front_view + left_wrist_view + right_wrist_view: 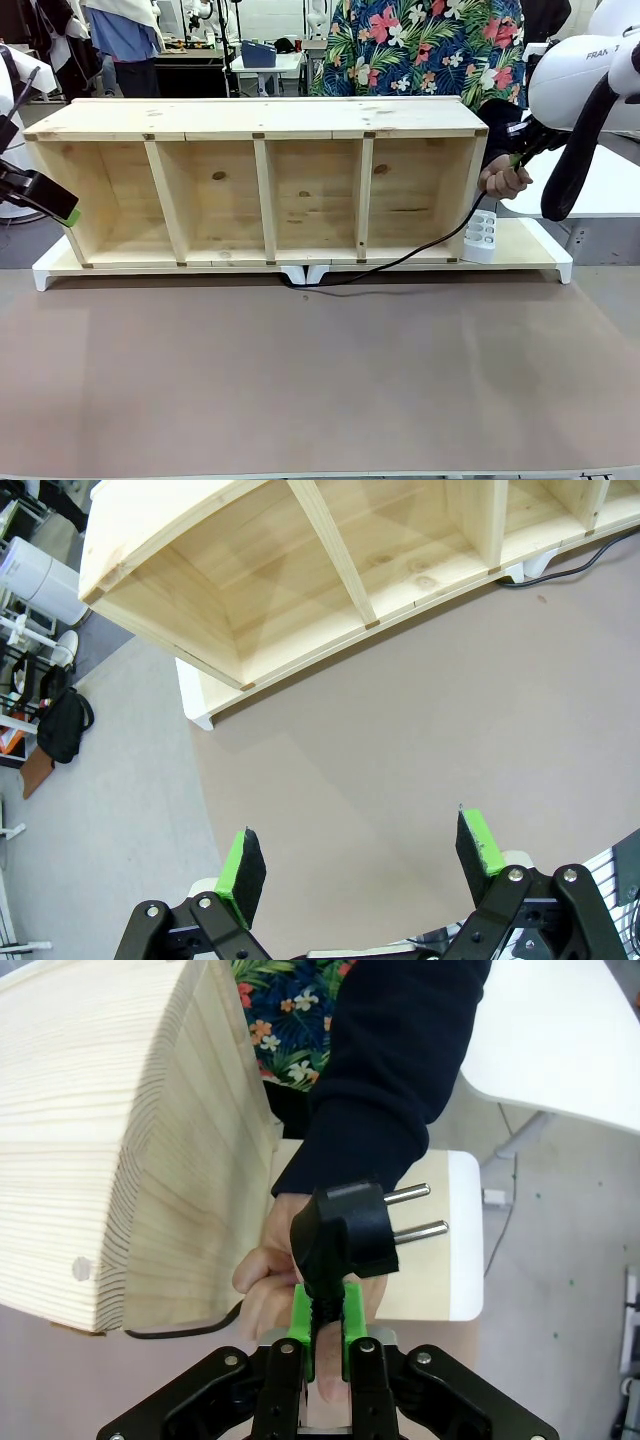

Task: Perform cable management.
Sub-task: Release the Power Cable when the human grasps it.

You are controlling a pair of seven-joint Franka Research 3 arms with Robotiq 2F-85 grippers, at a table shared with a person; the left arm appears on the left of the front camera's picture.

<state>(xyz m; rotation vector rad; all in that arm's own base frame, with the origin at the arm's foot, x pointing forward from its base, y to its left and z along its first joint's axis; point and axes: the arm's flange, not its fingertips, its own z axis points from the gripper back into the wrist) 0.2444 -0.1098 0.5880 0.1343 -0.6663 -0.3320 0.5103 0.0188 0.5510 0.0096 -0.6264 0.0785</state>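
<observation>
Two holders on one plug (pixel 345 1228): green pads of right gripper (pixel 322 1332) on both sides of the ribbed neck just under the plug body, and person's hand (pixel 275 1280) wrapped around the same neck from behind. Judged as a hand-over in progress, so the deciding relation is plug above pads, hand behind and slightly left of pads in the right wrist view, all three touching. Cannot tell yet whether the grip is already firm or not.

Long axis of plug neck running straight up out of the gripper, along the fingers. Head bent sideways, two metal pins pointing right in that view, toward the white shelf end.

Seen from the front, same meeting point at far right, beside the right end wall of wooden shelf (pixel 260 118), above white power strip (pixel 481 234). From there cable (pixel 395 263) running down and left, along the white base, to a small loop near the middle foot.

Far nearer to the plug: right arm. Left gripper (pixel 362 855) well apart at the left end of the shelf, fingers wide apart, holding nothing
</observation>
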